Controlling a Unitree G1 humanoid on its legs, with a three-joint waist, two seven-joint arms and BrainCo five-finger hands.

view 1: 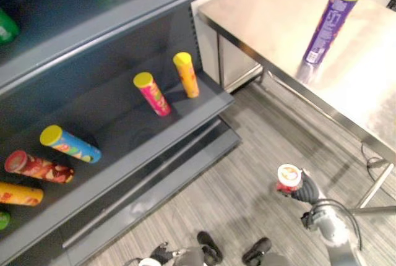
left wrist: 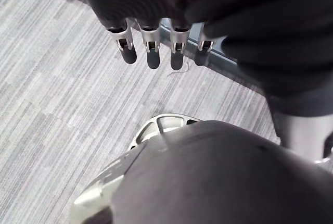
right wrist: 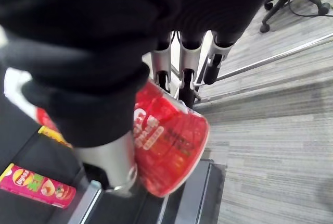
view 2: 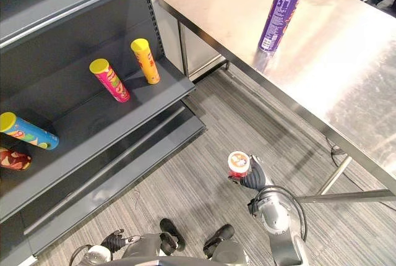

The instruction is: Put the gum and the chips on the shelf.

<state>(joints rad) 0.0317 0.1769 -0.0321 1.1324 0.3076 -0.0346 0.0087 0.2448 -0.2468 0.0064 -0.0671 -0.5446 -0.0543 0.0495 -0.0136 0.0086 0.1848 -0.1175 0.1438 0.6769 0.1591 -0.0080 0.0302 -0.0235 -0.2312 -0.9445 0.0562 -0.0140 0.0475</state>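
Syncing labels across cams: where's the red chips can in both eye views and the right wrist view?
Left eye view: red cylindrical chips can at lower right, upright in the right hand.
Right eye view: lower centre-right, same grip.
Right wrist view: close up, fingers curled round it.
Shared landmark: pink yellow-lidded can on the grey shelf.
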